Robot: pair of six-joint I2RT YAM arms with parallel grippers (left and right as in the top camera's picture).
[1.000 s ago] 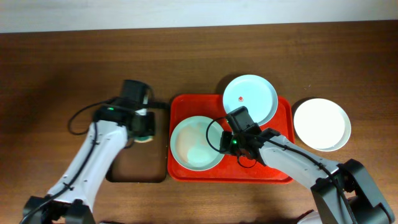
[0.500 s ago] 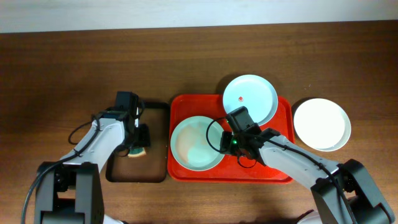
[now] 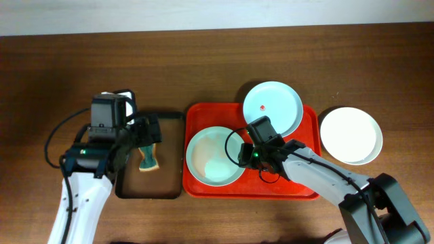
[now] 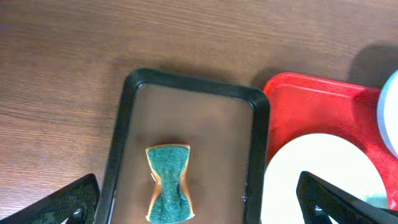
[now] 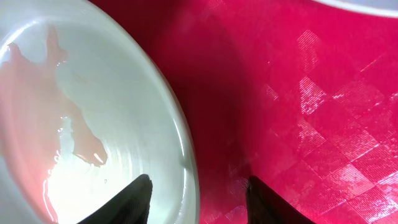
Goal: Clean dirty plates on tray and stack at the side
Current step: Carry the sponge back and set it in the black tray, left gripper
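On the tray (image 3: 308, 186), right gripper (image 5: 199, 186) spread astride mint plate (image 3: 213, 156) rim; left of tray, left gripper (image 4: 196, 193) spread over sponge (image 4: 169, 183).

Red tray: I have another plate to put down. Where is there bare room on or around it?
Widest: bare table beyond the red tray and black tray, along the far edge. On the red tray, its far left corner, its right strip beside the pale blue plate and the front right under the right arm are bare; the mint plate and right pincer crowd the rest.

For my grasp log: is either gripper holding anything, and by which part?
Nothing held: left gripper open above the sponge; right gripper open, straddling the rim of the green plate.
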